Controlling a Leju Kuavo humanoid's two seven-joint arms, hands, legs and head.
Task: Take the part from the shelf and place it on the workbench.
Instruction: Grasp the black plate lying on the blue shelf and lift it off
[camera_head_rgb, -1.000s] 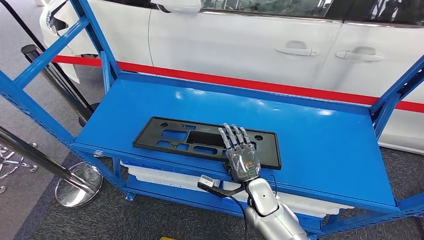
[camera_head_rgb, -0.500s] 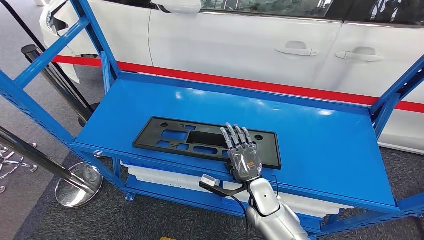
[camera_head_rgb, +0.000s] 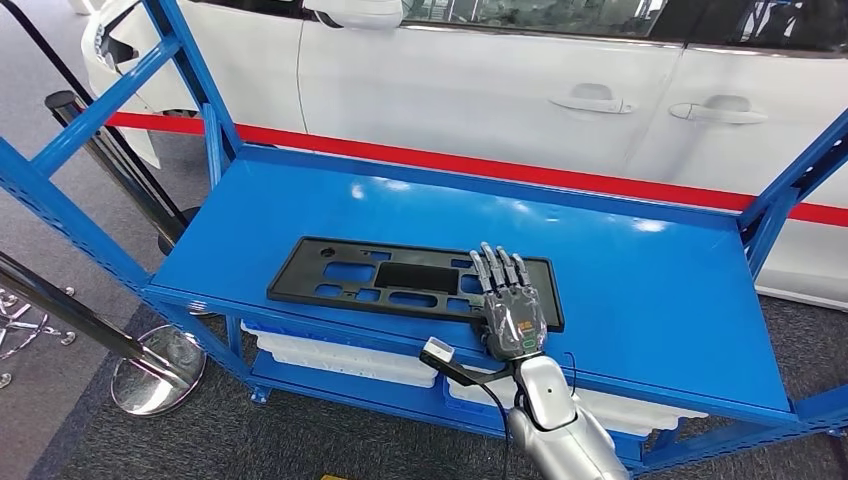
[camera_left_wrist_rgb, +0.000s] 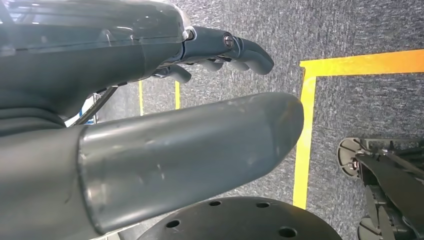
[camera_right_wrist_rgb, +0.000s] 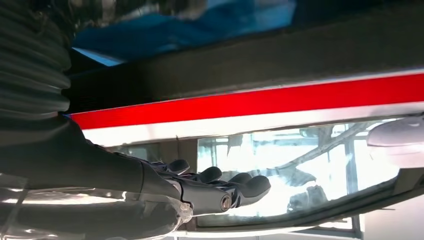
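One black part (camera_head_rgb: 415, 282), one blue shelf (camera_head_rgb: 650, 290), one car (camera_head_rgb: 520, 80).

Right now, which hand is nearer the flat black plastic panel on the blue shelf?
Right. The right hand lies over the flat black plastic panel's right end. The left hand hangs low over grey carpet floor, away from it.

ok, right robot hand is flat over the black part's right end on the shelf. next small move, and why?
Probably curl the fingers down over the black part to take hold. The right robot hand lies stretched out over the part's right end on the blue shelf, fingers straight, gripping nothing yet. The part lies flat, so lifting first would leave it behind.
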